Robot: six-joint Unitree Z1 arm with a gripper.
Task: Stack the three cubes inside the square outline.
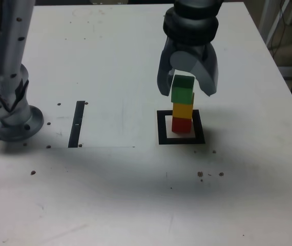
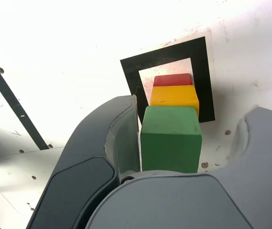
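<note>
The three cubes stand in one upright stack inside the square outline (image 1: 162,129): red cube (image 1: 182,125) at the bottom, yellow cube (image 1: 183,110) on it, green cube (image 1: 182,92) on top. My gripper (image 1: 187,91) hangs over the stack, open, one finger on each side of the green cube. In the wrist view the green cube (image 2: 170,143) covers most of the yellow cube (image 2: 173,97) and red cube (image 2: 172,79), with the square outline (image 2: 167,55) around them. One finger (image 2: 124,143) is right against the green cube's side. The other finger (image 2: 262,143) stands clear of it.
A thin black strip (image 1: 77,124) lies on the white table toward the exterior view's left, also in the wrist view as the strip (image 2: 14,105). The arm's grey base (image 1: 10,120) stands at the far left. Small dark screw holes dot the tabletop (image 1: 136,195).
</note>
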